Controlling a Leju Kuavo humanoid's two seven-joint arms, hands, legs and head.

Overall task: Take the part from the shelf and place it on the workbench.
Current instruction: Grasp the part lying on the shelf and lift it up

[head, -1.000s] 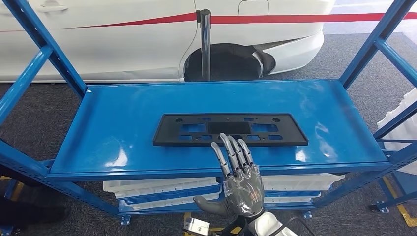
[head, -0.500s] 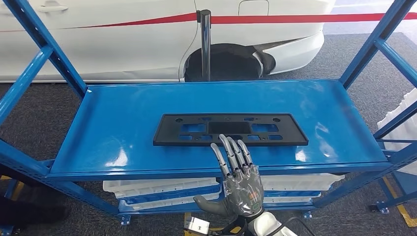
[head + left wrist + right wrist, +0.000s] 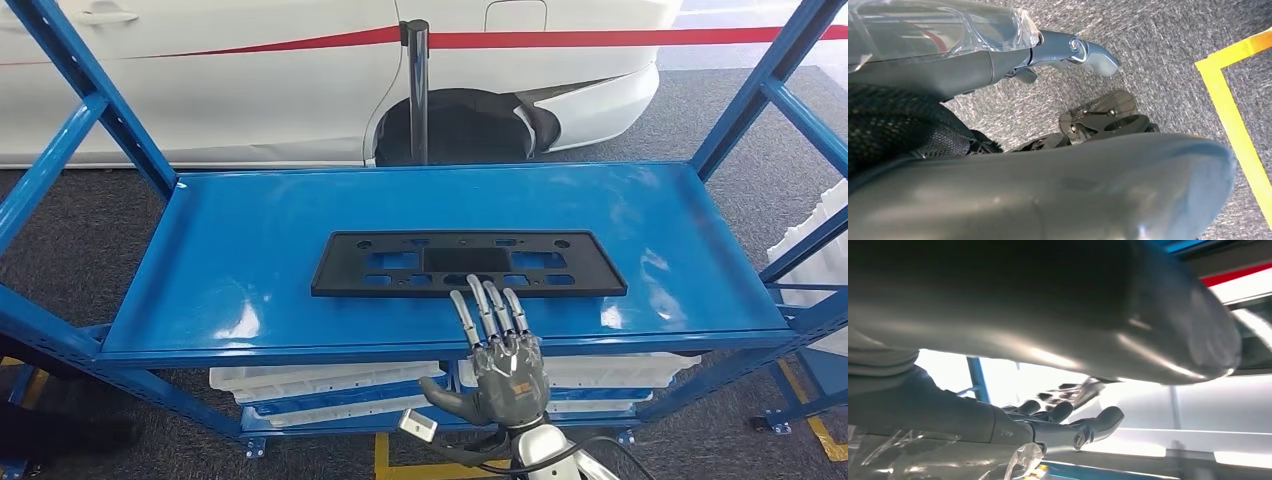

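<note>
Part: a flat black rectangular plastic plate with cut-outs (image 3: pixel 468 264), one in number, lies flat near the middle of the blue metal shelf (image 3: pixel 250 240), not yet lifted.
Right robot hand: one silver many-fingered robot hand (image 3: pixel 505 365) reaches over the shelf's front edge, palm down, fingers apart and stretched out, holding nothing; its fingertips (image 3: pixel 487 295) lie at the plate's near edge, contact uncertain.
Left robot hand: one grey hand (image 3: pixel 1075 50) hangs over grey carpet; I cannot tell its state.
Risk: the plate is thin and lies flush, so fingers may slide over it or push it back rather than get under.
Risk: grasped off-centre, the long plate may tip and catch the shelf lip.
Beneath: white plastic trays (image 3: pixel 320 385) on the lower level, count unclear.
</note>
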